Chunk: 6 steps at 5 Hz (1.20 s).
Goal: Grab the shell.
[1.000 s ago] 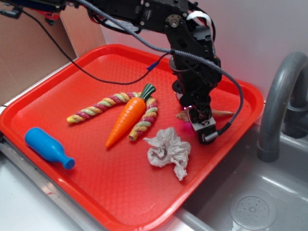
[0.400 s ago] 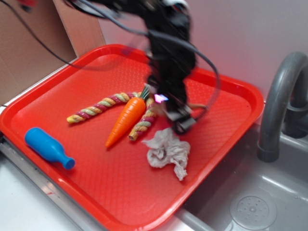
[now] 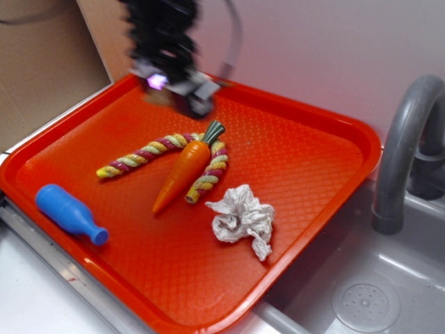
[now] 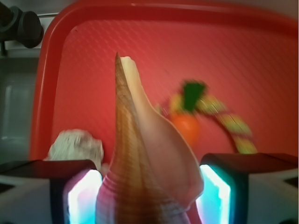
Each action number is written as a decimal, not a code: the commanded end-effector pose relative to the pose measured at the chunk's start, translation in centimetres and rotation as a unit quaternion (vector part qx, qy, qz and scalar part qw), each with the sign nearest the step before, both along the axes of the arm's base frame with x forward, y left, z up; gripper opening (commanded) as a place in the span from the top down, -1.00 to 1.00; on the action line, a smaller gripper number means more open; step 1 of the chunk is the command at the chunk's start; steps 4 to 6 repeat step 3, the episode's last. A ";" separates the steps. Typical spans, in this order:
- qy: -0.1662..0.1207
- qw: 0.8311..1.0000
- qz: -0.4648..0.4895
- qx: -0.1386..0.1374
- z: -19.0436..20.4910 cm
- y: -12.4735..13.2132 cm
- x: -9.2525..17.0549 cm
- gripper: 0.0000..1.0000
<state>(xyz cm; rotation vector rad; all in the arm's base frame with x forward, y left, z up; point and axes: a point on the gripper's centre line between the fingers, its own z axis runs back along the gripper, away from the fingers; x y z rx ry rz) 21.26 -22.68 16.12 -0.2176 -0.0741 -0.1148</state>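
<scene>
Pale wall (image 3: pixel 313 49) (grey sink (image 3: pixel 361 292) beside)

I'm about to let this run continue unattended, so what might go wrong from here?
1. The shell sits between the end effector fingers by its wide end only, its long tail sticking out free; it might pivot or slip.
2. The arm is blurred, moving fast above the red tray; a drop could land on the carrot or rope toy.

Toy kitchen: sink (image 3: pixel 361 292), faucet (image 3: pixel 400 146)

glossy ridged shell (image 4: pixel 140 163), textured plastic tray (image 3: pixel 292 146), crumpled paper wad (image 3: pixel 241 219).
</scene>
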 end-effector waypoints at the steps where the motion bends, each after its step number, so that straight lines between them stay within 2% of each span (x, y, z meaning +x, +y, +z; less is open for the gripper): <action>1: -0.076 0.987 0.142 0.022 9.5 6.3 -5.1 1.00; 2: -0.102 0.976 0.178 0.072 11.2 7.7 -5.9 1.00; 3: -0.090 0.980 0.153 0.089 10.9 7.8 -5.8 1.00; 6: -0.090 0.980 0.153 0.089 10.9 7.8 -5.8 1.00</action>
